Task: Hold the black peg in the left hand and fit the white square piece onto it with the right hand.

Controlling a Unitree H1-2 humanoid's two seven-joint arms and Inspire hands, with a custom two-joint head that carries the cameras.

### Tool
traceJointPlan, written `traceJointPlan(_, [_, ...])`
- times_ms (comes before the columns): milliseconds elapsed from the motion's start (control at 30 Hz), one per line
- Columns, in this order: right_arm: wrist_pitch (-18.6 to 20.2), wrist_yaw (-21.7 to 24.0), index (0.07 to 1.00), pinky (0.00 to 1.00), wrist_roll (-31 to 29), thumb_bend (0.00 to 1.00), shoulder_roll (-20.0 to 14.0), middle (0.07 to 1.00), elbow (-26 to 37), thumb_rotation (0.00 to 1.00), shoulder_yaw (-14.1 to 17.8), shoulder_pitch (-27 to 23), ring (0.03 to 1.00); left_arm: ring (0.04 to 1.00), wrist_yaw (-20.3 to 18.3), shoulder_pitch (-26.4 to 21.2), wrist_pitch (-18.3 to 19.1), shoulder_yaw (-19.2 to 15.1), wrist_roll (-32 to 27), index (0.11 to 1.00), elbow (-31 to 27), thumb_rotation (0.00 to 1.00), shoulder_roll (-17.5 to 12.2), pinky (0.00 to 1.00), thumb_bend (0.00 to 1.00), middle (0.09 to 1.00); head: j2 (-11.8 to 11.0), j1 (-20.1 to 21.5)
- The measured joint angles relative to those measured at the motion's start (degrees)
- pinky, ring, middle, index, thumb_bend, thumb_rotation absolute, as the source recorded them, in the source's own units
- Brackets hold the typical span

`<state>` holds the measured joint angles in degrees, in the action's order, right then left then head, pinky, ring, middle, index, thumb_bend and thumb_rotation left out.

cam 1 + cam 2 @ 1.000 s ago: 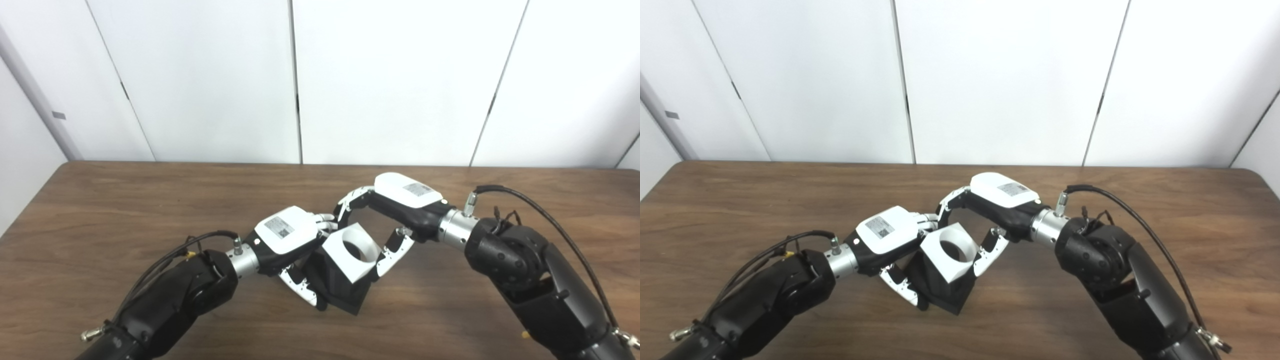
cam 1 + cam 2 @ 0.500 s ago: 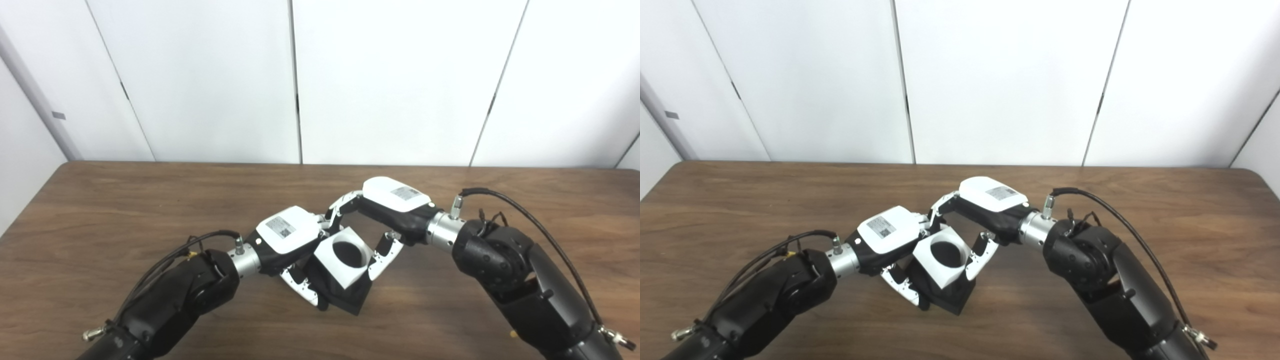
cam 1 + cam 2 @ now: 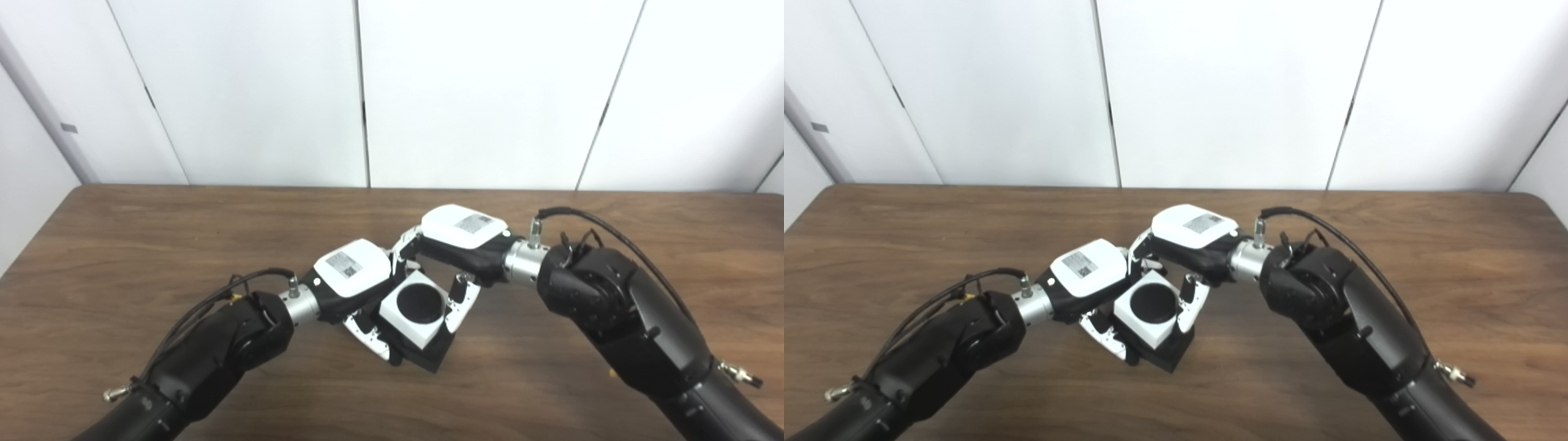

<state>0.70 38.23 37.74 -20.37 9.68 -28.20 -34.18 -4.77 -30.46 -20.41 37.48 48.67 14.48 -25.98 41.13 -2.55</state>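
Mid-table [image 3: 153,245], left hand [image 3: 354,278] grips the black peg [image 3: 419,302] by its base, while right hand [image 3: 460,236] clasps the white square piece [image 3: 409,323], seated over the peg, whose top fills its round hole.

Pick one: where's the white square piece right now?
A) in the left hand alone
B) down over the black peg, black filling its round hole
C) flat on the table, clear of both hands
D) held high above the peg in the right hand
B: the white square piece sits on the black peg, its hole filled with black, with the left hand and right hand on either side.
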Motion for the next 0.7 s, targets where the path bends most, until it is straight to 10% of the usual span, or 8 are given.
traceJointPlan(200, [1.5, 2.8, 0.491, 0.83, 0.6, 0.52, -0.1, 0.777, 0.7, 0.16, -0.4, -1.0, 0.834, 0.892, 0.0, 0.0, 0.0, 0.0, 0.0, 0.494, 0.0, 0.08, 0.0, 0.75, 0.52, 0.862, 0.0, 0.1])
traceJointPlan(367, [2.3, 4.7, 0.694, 0.79, 0.2, 0.87, -0.7, 0.805, 0.9, 0.42, -0.4, -1.4, 0.837, 0.885, -0.2, 0.0, 0.0, -0.1, 0.0, 0.493, 0.0, 0.08, 0.0, 0.75, 0.52, 0.867, 0.0, 0.3])
traceJointPlan(700, [2.9, 5.1, 0.768, 0.81, -0.4, 0.91, -0.8, 0.839, 1.0, 0.35, 0.0, -0.8, 0.849, 0.897, -1.1, 0.1, 0.3, -0.4, -0.3, 0.493, 0.0, 0.08, 0.0, 0.77, 0.52, 0.868, 0.2, 0.4])
